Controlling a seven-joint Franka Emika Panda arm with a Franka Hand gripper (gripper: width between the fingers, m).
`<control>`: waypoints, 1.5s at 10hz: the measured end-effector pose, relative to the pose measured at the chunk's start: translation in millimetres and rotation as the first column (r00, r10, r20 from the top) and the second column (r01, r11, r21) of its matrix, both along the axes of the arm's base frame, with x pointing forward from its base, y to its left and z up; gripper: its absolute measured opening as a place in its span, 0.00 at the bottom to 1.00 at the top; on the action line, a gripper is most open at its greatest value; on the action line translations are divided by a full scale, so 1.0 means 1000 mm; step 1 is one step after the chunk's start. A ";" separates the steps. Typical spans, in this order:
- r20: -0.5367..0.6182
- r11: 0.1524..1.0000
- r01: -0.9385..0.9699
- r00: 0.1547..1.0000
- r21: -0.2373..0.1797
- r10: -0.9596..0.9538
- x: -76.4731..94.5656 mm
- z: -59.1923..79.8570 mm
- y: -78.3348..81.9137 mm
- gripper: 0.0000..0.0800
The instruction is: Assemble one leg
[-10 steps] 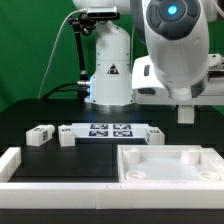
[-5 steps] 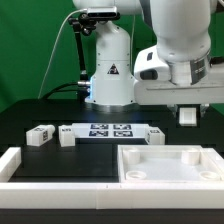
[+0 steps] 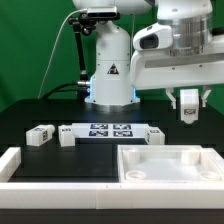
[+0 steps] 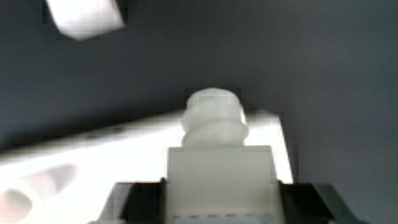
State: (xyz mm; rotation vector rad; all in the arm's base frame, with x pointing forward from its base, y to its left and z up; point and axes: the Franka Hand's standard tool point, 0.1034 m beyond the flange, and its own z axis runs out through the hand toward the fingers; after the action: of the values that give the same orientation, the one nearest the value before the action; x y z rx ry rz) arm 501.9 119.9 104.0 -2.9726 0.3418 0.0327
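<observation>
The gripper [image 3: 189, 108] pinches the leg [image 4: 217, 165] and holds it aloft at three o'clock in the exterior view. The tray-like part [image 3: 170, 178] lies at five o'clock. This looks like the carrying step. Next, the leg's tip likely needs lining up over a tray corner, then lowering.

The arm [image 3: 185, 55] rises from its base [image 3: 108, 75] and bends at the wrist, so that the gripper [image 3: 189, 103] hangs in the air pointing straight down. Its two fingers [image 3: 179, 100] stand upright side by side, clamped on the leg [image 3: 188, 114], which juts out below the fingertips. In the wrist view the dark fingers [image 4: 139, 205] press the leg [image 4: 217, 150] from both sides, its rounded end pointing away from the palm.
</observation>
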 end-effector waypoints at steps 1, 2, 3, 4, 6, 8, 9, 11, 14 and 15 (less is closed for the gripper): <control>0.071 1.000 0.001 0.997 -0.009 -0.001 -0.004 -0.001 0.002 0.36; 0.147 1.000 -0.015 0.989 -0.017 0.017 0.001 -0.002 0.004 0.36; 0.242 0.998 -0.047 0.969 -0.035 0.054 0.009 -0.001 0.004 0.36; 0.267 0.996 -0.075 0.960 -0.049 0.086 0.013 0.002 0.003 0.36; 0.315 0.986 -0.148 0.935 -0.081 0.167 0.034 0.017 0.004 0.36; 0.314 0.987 -0.140 0.936 -0.076 0.157 0.032 0.014 0.005 0.36; 0.315 0.987 -0.140 0.936 -0.076 0.157 0.032 0.014 0.005 0.36; 0.314 0.986 -0.146 0.935 -0.078 0.163 0.033 0.013 0.004 0.36; 0.343 0.967 -0.228 0.905 -0.110 0.252 0.070 0.008 0.001 0.36; 0.351 0.957 -0.262 0.891 -0.125 0.289 0.079 0.006 -0.002 0.36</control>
State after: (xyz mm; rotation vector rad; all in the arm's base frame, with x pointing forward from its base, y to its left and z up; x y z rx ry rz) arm 580.9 118.4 110.3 -2.9857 -0.1312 -0.5077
